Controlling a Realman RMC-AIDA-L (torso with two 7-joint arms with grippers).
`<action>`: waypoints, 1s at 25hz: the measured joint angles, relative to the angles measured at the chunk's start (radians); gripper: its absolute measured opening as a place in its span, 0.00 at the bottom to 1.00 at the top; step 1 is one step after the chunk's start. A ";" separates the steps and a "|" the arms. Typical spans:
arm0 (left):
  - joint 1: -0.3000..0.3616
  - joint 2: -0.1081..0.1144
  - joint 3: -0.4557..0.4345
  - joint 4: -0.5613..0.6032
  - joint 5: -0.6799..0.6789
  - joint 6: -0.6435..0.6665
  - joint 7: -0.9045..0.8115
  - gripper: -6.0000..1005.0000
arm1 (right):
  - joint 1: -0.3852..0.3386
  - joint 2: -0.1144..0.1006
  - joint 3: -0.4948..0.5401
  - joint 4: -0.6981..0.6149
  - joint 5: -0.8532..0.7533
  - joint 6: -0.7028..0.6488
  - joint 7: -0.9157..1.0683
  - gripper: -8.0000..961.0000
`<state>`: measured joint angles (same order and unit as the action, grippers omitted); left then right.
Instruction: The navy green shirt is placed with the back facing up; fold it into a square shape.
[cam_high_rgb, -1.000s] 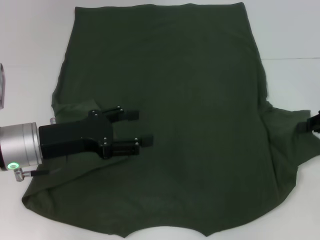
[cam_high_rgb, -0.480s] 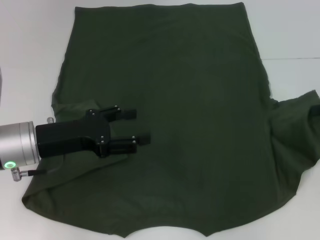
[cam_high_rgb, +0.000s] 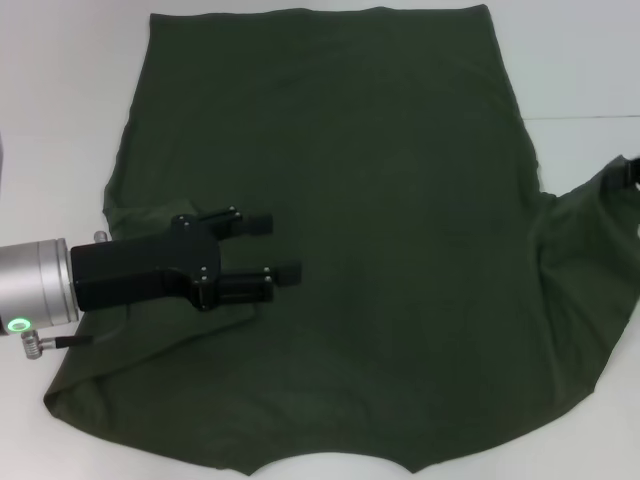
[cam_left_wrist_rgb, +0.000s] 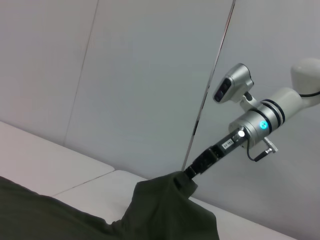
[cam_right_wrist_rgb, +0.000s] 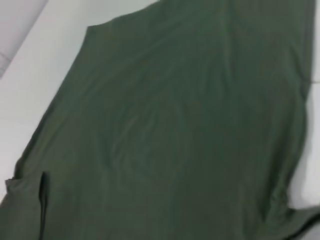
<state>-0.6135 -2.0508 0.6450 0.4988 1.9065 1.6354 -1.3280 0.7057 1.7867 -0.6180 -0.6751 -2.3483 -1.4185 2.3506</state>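
Dark olive-green cloth shirt (cam_high_rgb: 340, 230) lies flat on our white table (cam_high_rgb: 60, 80). Our left gripper (cam_high_rgb: 270, 246) hovers above it, fingers apart, empty. Our right gripper (cam_left_wrist_rgb: 194, 169) pinches its sleeve, lifting it to fold.

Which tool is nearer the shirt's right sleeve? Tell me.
Right. The right tool grips the sleeve at the shirt's right edge; the left tool hovers open over its left side.

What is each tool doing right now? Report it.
Left tool: open, over the large dark olive-green cloth shirt, holding nothing.
Right tool: shut on the shirt's sleeve, lifting it.
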 joint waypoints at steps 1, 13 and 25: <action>0.000 0.000 -0.001 0.000 0.000 0.000 0.000 0.86 | 0.009 0.001 0.000 0.000 0.000 0.000 0.000 0.04; 0.002 -0.002 -0.011 0.000 -0.001 0.002 -0.002 0.86 | 0.139 0.046 -0.052 0.105 -0.024 0.090 0.013 0.05; 0.003 0.000 -0.012 0.000 -0.003 0.003 -0.004 0.86 | 0.194 0.100 -0.120 0.219 -0.024 0.241 0.042 0.05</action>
<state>-0.6109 -2.0513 0.6335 0.4985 1.9035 1.6383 -1.3316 0.9001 1.8870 -0.7381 -0.4560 -2.3727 -1.1779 2.3924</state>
